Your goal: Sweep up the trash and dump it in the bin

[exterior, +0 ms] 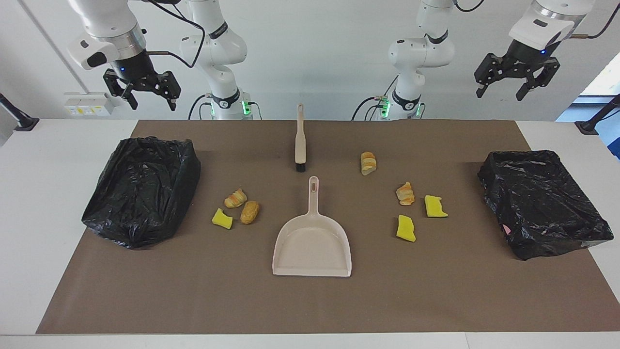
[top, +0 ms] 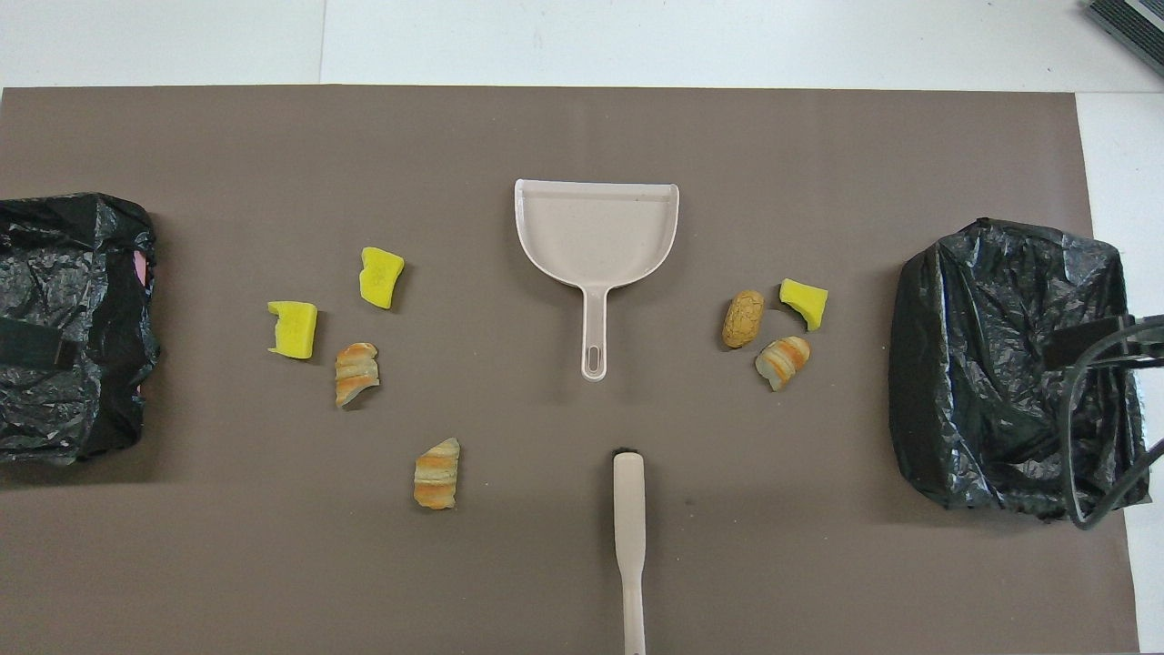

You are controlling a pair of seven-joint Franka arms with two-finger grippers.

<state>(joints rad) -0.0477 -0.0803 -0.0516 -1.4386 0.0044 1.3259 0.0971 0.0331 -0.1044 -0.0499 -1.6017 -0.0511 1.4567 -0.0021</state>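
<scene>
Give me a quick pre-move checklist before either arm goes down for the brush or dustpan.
1. Left gripper open, empty, raised at the left arm's end: ok.
2. Right gripper open, empty, raised above the bin at the right arm's end: ok.
3. Brush lies flat, free, handle pointing to the robots: ok.
4. Dustpan lies flat, empty, handle toward the brush, not touching it: ok.
5. Trash all on the mat: three bits toward the right arm's end, four toward the left arm's; none swept yet: not ok.
6. Both bins lined with black bags; whether their mouths are open enough: cannot tell.
</scene>
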